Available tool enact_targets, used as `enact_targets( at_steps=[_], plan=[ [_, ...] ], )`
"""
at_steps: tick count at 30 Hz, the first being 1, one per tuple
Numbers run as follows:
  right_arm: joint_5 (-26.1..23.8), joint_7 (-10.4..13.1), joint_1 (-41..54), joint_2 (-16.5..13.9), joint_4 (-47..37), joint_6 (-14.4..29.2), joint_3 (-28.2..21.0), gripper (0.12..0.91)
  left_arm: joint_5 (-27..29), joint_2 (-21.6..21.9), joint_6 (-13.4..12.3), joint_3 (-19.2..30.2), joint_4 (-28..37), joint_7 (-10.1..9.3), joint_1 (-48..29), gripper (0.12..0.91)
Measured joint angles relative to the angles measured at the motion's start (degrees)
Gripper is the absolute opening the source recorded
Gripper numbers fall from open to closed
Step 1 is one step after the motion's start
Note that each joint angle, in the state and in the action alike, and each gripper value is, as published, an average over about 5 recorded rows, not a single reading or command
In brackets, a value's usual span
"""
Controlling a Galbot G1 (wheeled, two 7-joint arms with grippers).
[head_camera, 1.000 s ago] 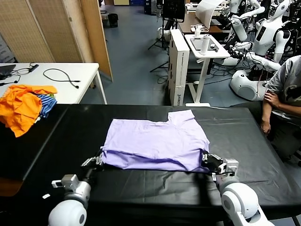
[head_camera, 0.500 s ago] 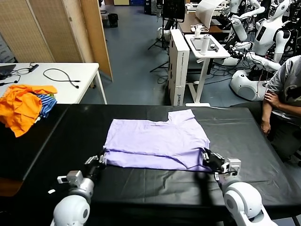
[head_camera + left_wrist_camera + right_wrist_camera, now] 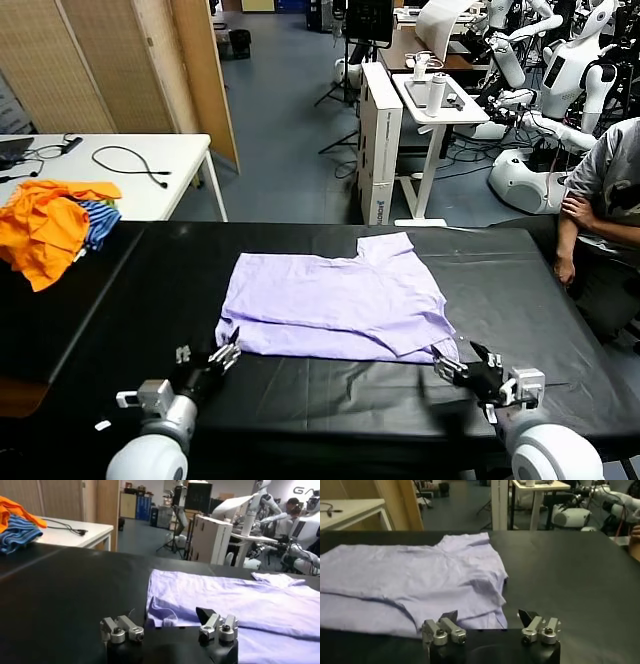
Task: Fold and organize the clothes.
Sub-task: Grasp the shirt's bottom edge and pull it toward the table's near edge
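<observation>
Both grippers just let go of the T-shirt's near edge and backed off; fold laid down.

Left gripper [image 3: 222, 357] sits just off the shirt's near-left corner, fingers spread with nothing between them; a second ago it was clamped on that corner. Right gripper [image 3: 462, 368] is the same story at the near-right corner, fingers apart, empty, pulled back toward the near table edge. The lavender T-shirt [image 3: 335, 302] lies flat mid-table on the black table [image 3: 130, 290], a doubled layer along its near edge, one sleeve poking out far right. Its near hem has crept a bit farther from the robot than before. Looks like one lengthwise fold is finished and released; probably more folds needed. Orange and striped heap [image 3: 50, 225] sits far left, untouched.
</observation>
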Motion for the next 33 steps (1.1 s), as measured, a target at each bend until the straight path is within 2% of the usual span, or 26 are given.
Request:
enact_targets(
  at_steps=[2,5,8,11,12,15,18,24,33],
  plan=[
    [-0.24,-0.01,0.26,0.02,-0.31,0.0,-0.3,0.723,0.09,-0.02,-0.04,0.19,0.24,0.04,0.04,0.865],
    [-0.65,-0.05,0.58,0.05,-0.69,-0.03,-0.93,0.682,0.21,-0.02,-0.04,0.35,0.64,0.05,-0.04,0.725],
    [-1.2,-0.17,0.75,0.14,-1.08,-0.04,-1.64,0.601,0.29,0.03,-0.04,0.34,0.99,0.05,-0.01,0.558],
    [-1.61,-0.29,0.85,0.25,-1.44,-0.04,-2.22,0.44,0.3,0.13,-0.04,0.26,1.21,0.06,0.09,0.373],
    [-1.68,-0.32,0.85,0.27,-1.5,-0.04,-2.32,0.365,0.31,0.17,-0.04,0.23,1.26,0.07,0.1,0.321],
    [-1.73,-0.4,0.75,0.25,-1.45,0.0,-2.33,0.205,0.3,0.28,-0.05,0.18,1.33,0.09,0.07,0.211],
    [-1.53,-0.45,0.4,0.0,-1.1,0.04,-2.0,0.142,0.25,0.54,-0.05,0.12,1.28,0.11,0.08,0.161],
    [-0.67,-0.21,-1.0,-0.91,0.35,-0.45,-1.04,0.14,0.05,1.66,-0.02,-0.64,0.38,0.13,1.05,0.146],
    [2.72,1.27,-4.69,-3.31,4.54,-5.06,0.94,0.14,-0.47,3.99,0.3,-3.19,-2.79,0.15,4.48,0.146]
  ],
)
